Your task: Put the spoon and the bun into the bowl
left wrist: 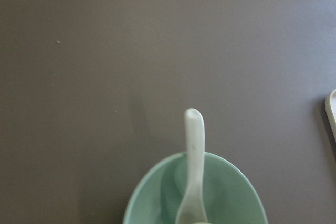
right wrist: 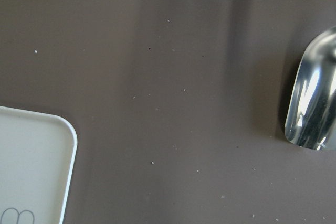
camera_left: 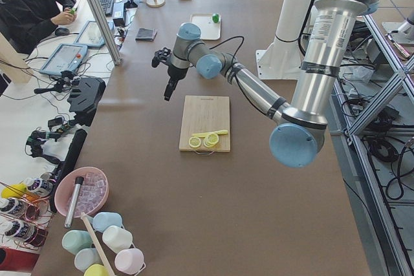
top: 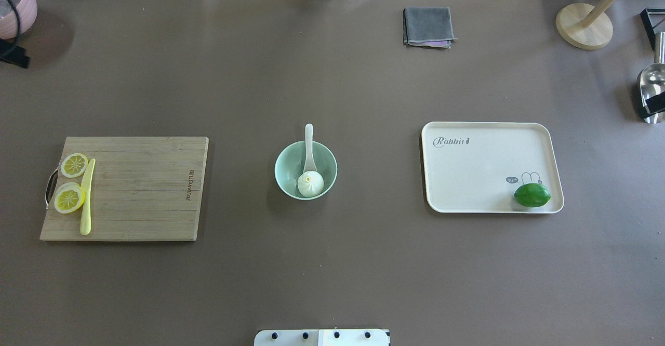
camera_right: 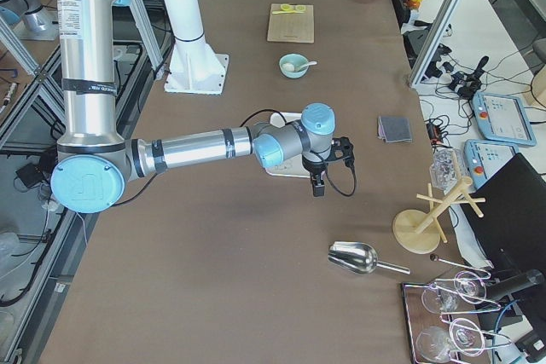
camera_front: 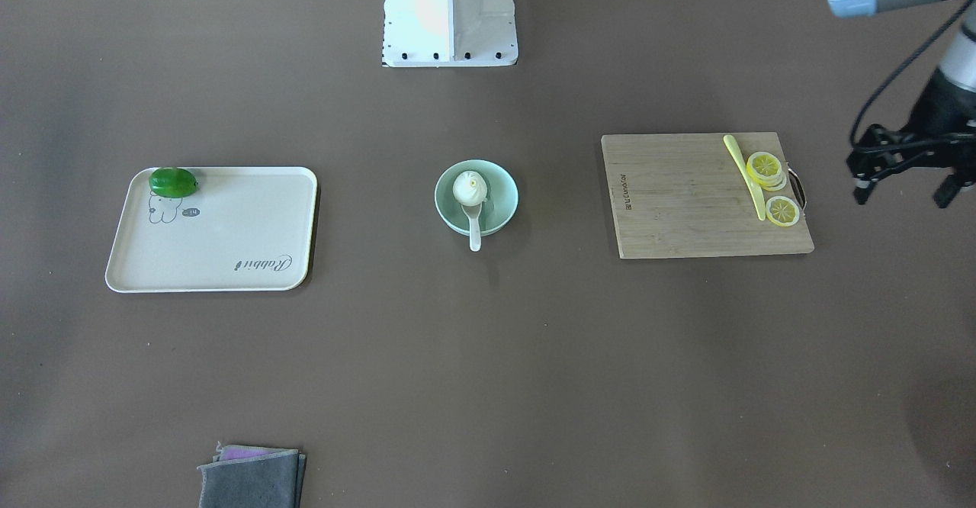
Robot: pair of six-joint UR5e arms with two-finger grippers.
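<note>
Left gripper (camera_front: pixel 906 188) is hanging in the air up toward the left end of the table (top: pixel 332 273). From the front-facing camera it shows just past the handle end of the cutting board (top: pixel 140 190). Its two fingers look spread apart with nothing between them, so released as far as I can see.

Right gripper (camera_right: pixel 318 183) only turns up in the side camera, hovering over the right part of the table between the tray (top: pixel 478 169) and a shiny metal scoop (camera_right: pixel 354 256). Its fingers are wide apart.

The task stuff is dead centre on the table. The mint bowl (top: pixel 291 155) has the bun (top: pixel 310 184) sitting inside it, on the side nearer the robot. The spoon (top: pixel 309 143) is in there too. Its scoop is down in the bowl touching the bun, and its handle leans over the rim and points at the far edge.

The board holds some lemon slices (top: pixel 74 164) and a pale yellow knife (top: pixel 86 200), all at its handle end.

The cream tray sits toward the right end, with a lime (top: pixel 532 195) in its corner nearest the robot. A folded grey cloth (top: pixel 427 26) lies by the far edge, and a wooden stand (top: pixel 583 26) is near the far right corner.
</note>
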